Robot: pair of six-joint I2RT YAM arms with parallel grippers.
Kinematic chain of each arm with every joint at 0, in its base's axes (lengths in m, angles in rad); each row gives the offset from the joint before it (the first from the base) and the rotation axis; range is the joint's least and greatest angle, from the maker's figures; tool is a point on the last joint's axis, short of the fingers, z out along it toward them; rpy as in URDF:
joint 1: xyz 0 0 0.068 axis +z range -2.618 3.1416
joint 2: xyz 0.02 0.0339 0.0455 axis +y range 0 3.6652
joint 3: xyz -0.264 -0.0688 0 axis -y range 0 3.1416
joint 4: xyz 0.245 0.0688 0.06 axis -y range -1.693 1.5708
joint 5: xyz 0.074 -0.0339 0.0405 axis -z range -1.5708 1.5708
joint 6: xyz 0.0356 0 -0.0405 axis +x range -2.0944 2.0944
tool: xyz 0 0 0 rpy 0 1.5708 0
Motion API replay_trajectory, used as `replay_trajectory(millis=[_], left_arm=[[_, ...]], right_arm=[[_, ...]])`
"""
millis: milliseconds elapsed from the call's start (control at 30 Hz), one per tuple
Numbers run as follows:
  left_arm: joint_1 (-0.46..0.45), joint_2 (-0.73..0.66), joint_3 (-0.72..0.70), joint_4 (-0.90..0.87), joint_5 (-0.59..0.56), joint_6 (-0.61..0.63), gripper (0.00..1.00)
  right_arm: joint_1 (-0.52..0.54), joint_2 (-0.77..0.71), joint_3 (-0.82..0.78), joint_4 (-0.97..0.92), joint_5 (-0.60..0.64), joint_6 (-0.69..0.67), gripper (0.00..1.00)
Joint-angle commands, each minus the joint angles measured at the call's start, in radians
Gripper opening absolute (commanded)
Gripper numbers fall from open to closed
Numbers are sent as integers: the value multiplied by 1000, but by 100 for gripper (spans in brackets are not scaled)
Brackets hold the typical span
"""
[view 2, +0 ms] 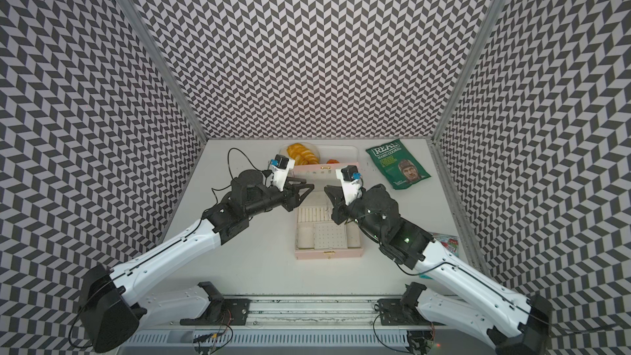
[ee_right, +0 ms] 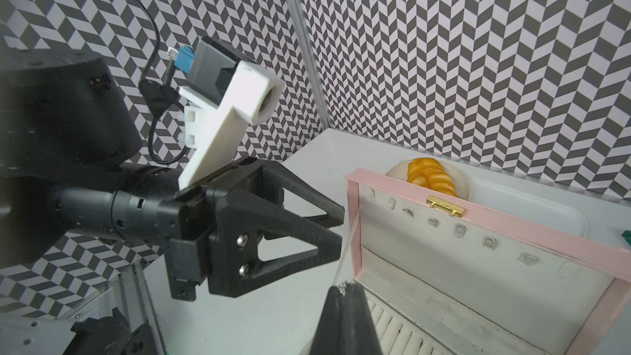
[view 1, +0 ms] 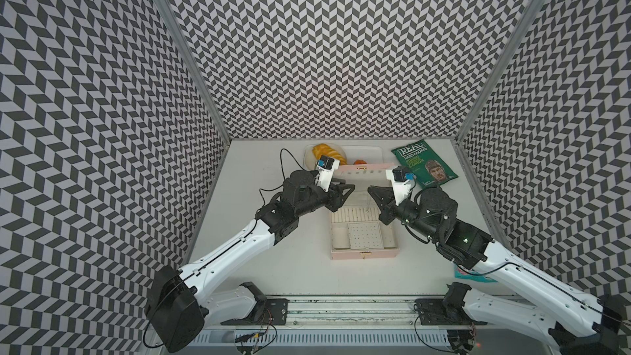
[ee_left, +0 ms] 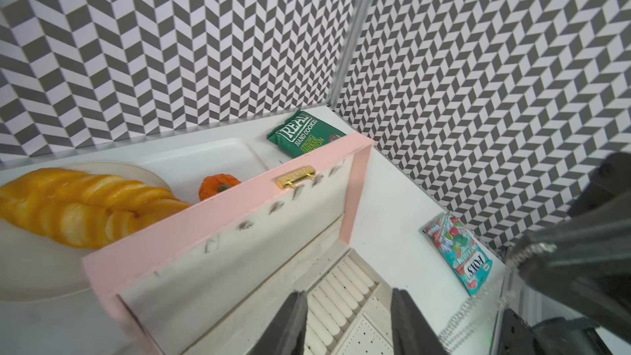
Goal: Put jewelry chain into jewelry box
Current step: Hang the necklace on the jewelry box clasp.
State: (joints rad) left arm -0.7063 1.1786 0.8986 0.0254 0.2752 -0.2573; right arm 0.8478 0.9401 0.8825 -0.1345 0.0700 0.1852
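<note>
Right gripper [ee_right: 343,288] is pinching fully closed on the jewelry chain [ee_left: 454,321]. The chain is dangling from its tips just right of centre in both top views, over the ring rolls [view 1: 351,215] of the open jewelry box [view 1: 345,255]. Left gripper [ee_right: 341,230] is sitting roughly half open and gripping nothing, tips facing the right's at mid-frame. My read: the chain is going to handle light, limp, slippery and tangle-prone. I'm suggesting a second pinch lower on the hanging run, square on the pad tips, keeping off the lid hooks [ee_right: 457,230].
</note>
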Motion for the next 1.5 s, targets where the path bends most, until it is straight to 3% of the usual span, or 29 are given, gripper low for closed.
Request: replay_trajectory(millis=[0,467,1367,1467], left_arm=[[-18,-21,-41,75,57,58,43],[-66,25,-39,169,94,80,40],[-111,102,13,226,56,83,31],[-113,100,13,231,54,81,24]], right_arm=[[-3,11,50,-7,-24,4,0],[-3,23,102,-59,-22,0,0],[-3,-6,90,-70,-13,16,0],[-3,-9,88,-68,-13,18,0]])
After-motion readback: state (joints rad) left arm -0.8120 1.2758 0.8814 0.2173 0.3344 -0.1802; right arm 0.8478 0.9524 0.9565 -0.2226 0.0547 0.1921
